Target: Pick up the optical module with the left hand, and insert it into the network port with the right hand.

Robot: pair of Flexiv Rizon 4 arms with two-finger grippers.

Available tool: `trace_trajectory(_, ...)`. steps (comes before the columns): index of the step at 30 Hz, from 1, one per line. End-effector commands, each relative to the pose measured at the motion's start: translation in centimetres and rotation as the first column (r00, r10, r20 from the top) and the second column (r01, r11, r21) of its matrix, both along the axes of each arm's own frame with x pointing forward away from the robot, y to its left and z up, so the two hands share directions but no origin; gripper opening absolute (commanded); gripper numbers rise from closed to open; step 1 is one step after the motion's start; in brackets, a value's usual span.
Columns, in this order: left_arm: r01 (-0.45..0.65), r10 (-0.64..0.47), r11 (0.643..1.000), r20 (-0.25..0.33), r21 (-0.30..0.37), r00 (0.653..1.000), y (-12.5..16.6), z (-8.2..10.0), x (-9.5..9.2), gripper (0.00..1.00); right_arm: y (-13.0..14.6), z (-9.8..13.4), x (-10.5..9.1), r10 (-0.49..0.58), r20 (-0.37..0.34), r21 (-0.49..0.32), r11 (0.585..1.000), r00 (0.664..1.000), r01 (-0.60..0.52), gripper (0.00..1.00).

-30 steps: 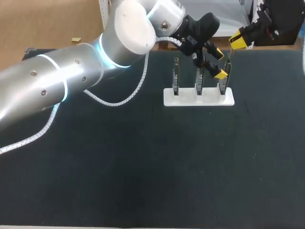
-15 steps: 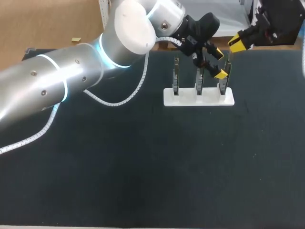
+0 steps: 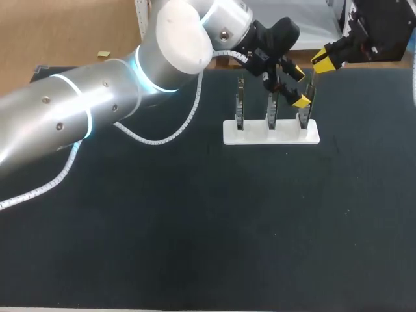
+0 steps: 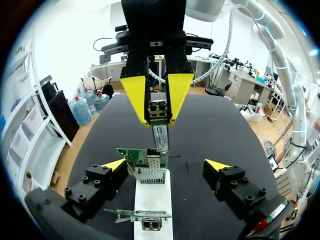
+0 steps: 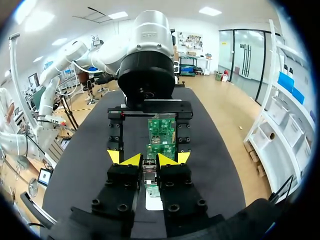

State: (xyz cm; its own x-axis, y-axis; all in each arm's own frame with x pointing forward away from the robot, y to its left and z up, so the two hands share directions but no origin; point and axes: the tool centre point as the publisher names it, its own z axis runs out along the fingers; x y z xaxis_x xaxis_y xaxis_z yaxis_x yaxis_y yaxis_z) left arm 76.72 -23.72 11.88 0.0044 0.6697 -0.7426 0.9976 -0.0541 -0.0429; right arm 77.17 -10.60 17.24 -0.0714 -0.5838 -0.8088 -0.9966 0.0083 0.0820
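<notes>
The optical module (image 4: 159,114), a small metal block with a labelled tab, is held in my right gripper (image 4: 157,102), which hangs just above and behind the green network card (image 4: 144,157) and its metal port (image 4: 150,173). In the right wrist view my right gripper (image 5: 148,159) is shut on the optical module (image 5: 150,172), with the network card (image 5: 161,131) straight ahead. My left gripper (image 4: 165,165) stands open, its fingers on either side of that card. In the head view my left gripper (image 3: 299,86) straddles the rightmost card (image 3: 305,109) and my right gripper (image 3: 323,60) is at the back right.
A white stand (image 3: 253,135) holds three upright cards in a row; the other two cards (image 3: 240,105) (image 3: 272,108) are left of the straddled one. My left arm (image 3: 97,104) crosses the table's back left. The mat in front of the stand is bare.
My right gripper has hardly moved, with the module in it. The left arm and its open gripper have not moved.
</notes>
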Motion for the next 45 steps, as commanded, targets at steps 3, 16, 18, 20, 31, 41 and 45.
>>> trace_trajectory(3, -0.001, 0.001, 1.000, -0.001, 0.004, 1.000, -0.05, 0.06, 0.04, 1.00, 0.12, -0.05, 0.16, -0.002, 0.000, -0.001, 1.000, 1.000, 0.002, 0.00)
trace_trajectory(16, -0.001, 0.001, 1.000, -0.001, 0.004, 1.000, -0.05, 0.06, 0.04, 1.00, 0.15, -0.26, 0.04, -0.007, -0.006, -0.009, 1.000, 1.000, 0.007, 0.00)
trace_trajectory(18, -0.001, 0.001, 1.000, -0.001, 0.004, 1.000, -0.05, 0.06, 0.04, 1.00, 0.17, -0.34, 0.03, -0.007, -0.007, -0.011, 1.000, 1.000, 0.007, 0.00)
trace_trajectory(20, -0.001, 0.001, 1.000, -0.001, 0.004, 1.000, -0.05, 0.06, 0.04, 1.00, 0.21, -0.43, -0.02, -0.005, -0.006, -0.015, 1.000, 1.000, 0.005, 0.00)
trace_trajectory(31, -0.001, 0.001, 1.000, -0.001, 0.004, 1.000, -0.05, 0.06, 0.04, 1.00, 0.20, -0.30, 0.01, -0.008, 0.002, -0.013, 1.000, 1.000, 0.008, 0.00)
trace_trajectory(41, -0.001, 0.001, 1.000, -0.001, 0.004, 1.000, -0.05, 0.06, 0.04, 1.00, 0.26, -0.12, 0.11, -0.009, 0.025, -0.011, 1.000, 1.000, 0.009, 0.00)
trace_trajectory(45, -0.001, 0.001, 1.000, -0.001, 0.004, 1.000, -0.05, 0.06, 0.04, 1.00, 0.18, -0.24, 0.28, -0.015, 0.031, -0.016, 1.000, 0.999, 0.015, 0.00)
